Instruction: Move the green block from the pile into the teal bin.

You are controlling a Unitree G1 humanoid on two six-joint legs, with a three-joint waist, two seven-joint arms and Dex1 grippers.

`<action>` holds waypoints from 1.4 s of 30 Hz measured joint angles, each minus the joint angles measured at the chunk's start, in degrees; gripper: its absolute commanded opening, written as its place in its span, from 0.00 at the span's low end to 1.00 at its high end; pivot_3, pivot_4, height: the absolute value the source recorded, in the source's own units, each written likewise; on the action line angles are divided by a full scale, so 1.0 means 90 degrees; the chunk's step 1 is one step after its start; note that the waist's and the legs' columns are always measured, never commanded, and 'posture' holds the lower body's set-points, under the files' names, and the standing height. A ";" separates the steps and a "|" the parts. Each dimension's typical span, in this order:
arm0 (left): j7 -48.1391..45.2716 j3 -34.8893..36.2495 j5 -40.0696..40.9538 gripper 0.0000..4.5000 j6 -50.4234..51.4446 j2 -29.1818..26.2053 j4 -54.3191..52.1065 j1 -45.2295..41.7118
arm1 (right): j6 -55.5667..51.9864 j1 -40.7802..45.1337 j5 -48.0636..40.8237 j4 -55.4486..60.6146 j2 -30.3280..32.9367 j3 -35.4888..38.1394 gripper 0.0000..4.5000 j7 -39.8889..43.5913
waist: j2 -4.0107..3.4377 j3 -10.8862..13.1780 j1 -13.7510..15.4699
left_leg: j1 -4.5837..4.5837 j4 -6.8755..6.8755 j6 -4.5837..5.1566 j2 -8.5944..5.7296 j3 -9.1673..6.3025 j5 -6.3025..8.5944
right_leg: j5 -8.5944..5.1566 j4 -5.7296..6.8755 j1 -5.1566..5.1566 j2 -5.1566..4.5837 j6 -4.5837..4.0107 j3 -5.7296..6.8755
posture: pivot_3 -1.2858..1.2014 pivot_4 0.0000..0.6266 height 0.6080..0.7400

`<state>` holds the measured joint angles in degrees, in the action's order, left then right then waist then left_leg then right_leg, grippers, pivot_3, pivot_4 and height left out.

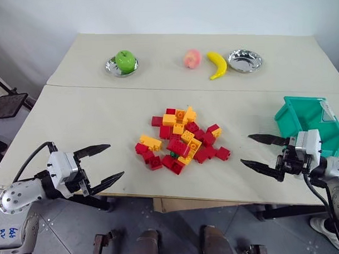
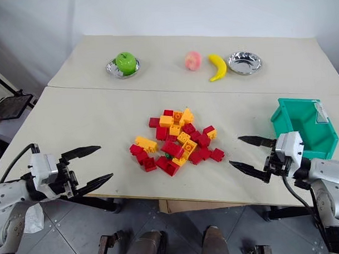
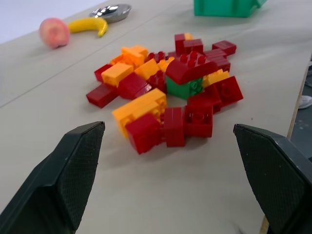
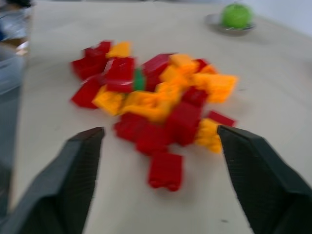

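Both grippers, left (image 1: 100, 163) and right (image 1: 259, 151), hung apart and empty. The green block (image 3: 184, 87) sat buried in the pile (image 1: 181, 140); I'd have pinched it from above, carefully.

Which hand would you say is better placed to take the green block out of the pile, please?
Probably the left hand. It is open, and its wrist view shows the green block exposed on its side of the pile. The right hand, also open beside the teal bin, faces only a sliver between red bricks.
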<state>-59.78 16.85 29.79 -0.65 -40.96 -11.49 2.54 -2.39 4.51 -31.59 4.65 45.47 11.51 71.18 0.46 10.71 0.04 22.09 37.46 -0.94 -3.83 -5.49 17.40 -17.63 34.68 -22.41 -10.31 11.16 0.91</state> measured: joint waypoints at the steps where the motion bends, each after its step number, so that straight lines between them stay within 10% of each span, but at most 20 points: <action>1: -0.0074 -0.0088 -0.0043 1.00 -0.0042 0.0008 0.0097 -0.0050 | -0.0156 0.0077 0.0076 0.0055 -0.0002 -0.0211 0.55 -0.0029 | 0.0000 0.0000 -0.0016 | 0.0000 0.0000 0.0000 0.0000 0.0001 0.0000 | 0.0000 0.0007 -0.0006 0.0000 0.0000 -0.0004 | 0.52 0.24 1.00; 9: 0.0200 -0.0350 -0.0182 1.00 -0.0062 0.0323 0.0103 -0.0211 | -0.1557 0.1201 0.0479 0.1019 -0.0595 -0.1716 0.01 -0.0863 | 0.0000 0.0000 -0.0029 | 0.0001 -0.0003 -0.0004 0.0006 -0.0002 -0.0001 | 0.0000 0.0009 -0.0013 0.0004 -0.0001 -0.0003 | 0.52 0.24 1.00; 21: 0.0694 -0.0191 -0.0234 1.00 -0.0063 0.0387 0.0141 -0.0256 | -0.2368 0.2709 0.2037 0.0345 -0.2521 -0.3581 0.01 -0.2321 | 0.0007 -0.0002 -0.0037 | 0.0007 -0.0003 -0.0008 0.0000 -0.0016 -0.0003 | 0.0001 0.0037 -0.0020 0.0003 -0.0003 -0.0001 | 0.52 0.24 1.00; 34: 0.0865 -0.0188 -0.0239 1.00 -0.0067 0.0525 0.0359 -0.0469 | -0.0742 0.4557 0.2720 -0.3387 -0.2861 -0.2687 0.01 -0.2970 | 0.0006 -0.0002 -0.0127 | 0.0006 -0.0013 -0.0010 0.0001 -0.0014 -0.0004 | 0.0001 0.0038 -0.0022 0.0005 -0.0005 0.0005 | 0.52 0.24 1.00; 42: 0.0863 -0.0241 -0.0238 1.00 -0.0065 0.0540 0.0375 -0.0581 | -0.0321 0.4386 0.2578 -0.3439 -0.2583 -0.2466 0.01 -0.2138 | 0.0006 -0.0002 -0.0194 | 0.0006 -0.0013 -0.0010 0.0002 -0.0016 -0.0004 | 0.0001 0.0039 -0.0020 0.0005 -0.0005 0.0009 | 0.52 0.24 1.00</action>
<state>-52.02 14.68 27.65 -1.24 -36.09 -8.11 -2.68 -5.28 43.99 -8.39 -26.30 22.22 -10.69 51.94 0.51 10.69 -1.71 22.15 37.34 -1.03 -3.82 -5.64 17.36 -17.62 35.03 -22.59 -10.27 11.11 0.99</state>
